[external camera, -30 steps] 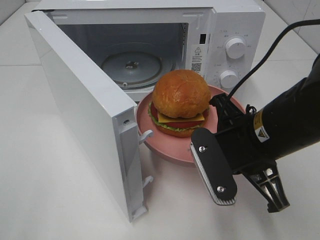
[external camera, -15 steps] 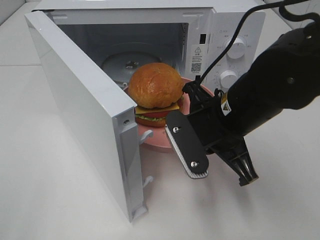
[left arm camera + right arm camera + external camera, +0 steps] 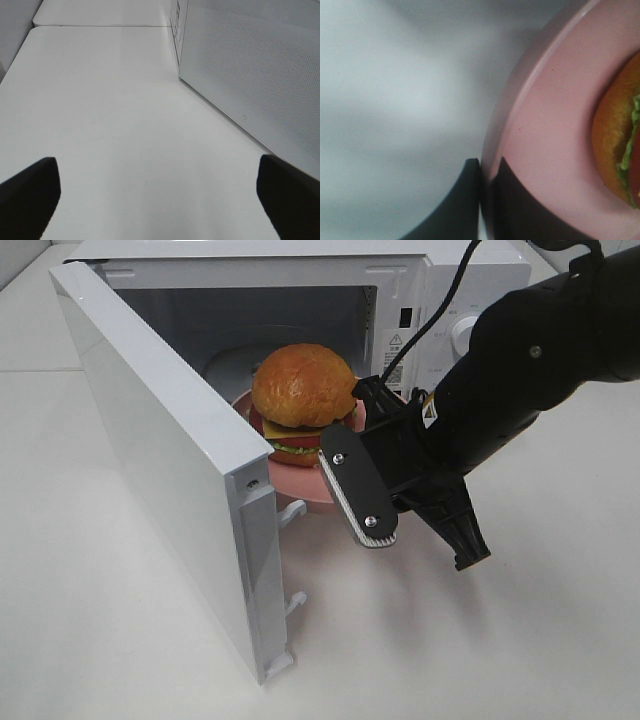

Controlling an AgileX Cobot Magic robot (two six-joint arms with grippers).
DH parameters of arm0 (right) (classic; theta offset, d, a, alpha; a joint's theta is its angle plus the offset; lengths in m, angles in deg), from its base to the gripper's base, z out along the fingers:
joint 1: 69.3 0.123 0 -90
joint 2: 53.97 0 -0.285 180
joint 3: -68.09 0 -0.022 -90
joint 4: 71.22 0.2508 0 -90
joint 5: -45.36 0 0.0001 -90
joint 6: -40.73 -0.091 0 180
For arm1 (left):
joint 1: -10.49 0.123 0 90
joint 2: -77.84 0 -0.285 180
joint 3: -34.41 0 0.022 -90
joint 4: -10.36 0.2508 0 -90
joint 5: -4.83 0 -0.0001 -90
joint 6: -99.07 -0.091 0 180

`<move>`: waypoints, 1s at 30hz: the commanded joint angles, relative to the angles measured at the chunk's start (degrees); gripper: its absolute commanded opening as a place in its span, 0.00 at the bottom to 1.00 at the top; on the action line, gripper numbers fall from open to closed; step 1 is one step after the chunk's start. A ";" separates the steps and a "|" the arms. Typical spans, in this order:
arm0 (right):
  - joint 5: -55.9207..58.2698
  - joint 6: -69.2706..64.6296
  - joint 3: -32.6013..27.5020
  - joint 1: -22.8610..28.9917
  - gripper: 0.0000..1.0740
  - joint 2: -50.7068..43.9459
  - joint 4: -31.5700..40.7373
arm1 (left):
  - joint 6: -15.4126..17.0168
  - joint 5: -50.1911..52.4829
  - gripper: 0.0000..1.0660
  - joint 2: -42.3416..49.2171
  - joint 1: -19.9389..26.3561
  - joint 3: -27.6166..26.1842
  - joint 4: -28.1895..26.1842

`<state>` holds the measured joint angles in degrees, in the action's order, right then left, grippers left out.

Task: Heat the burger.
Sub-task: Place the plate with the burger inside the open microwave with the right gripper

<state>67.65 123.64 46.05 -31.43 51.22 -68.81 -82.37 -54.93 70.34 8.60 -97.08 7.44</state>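
- Because the right pincer (image 3: 487,167) is pinching the pink plate (image 3: 545,125) by its rim, the burger (image 3: 305,385) rides level at the microwave (image 3: 480,280) mouth, at eleven o'clock from that grip.
- The door (image 3: 150,460) stands wide at nine o'clock, leaving the way in free.
- The left pincer (image 3: 159,197) is spread over the tabletop (image 3: 125,125), holding nothing.
- The warning sticker (image 3: 393,348) has print too small to read.

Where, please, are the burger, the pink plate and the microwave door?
burger (image 3: 303,385): exterior high view, bun top.
pink plate (image 3: 555,130): right wrist view, bare inner surface.
microwave door (image 3: 160,460): exterior high view, outer face.
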 commanded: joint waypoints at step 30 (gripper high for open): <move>2.92 8.82 19.37 -1.78 0.00 12.20 2.52 | -0.11 0.46 0.94 0.92 0.00 0.11 -0.40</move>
<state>72.06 131.66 62.96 -32.92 63.08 -66.58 -82.37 -54.93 70.34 8.60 -97.08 7.44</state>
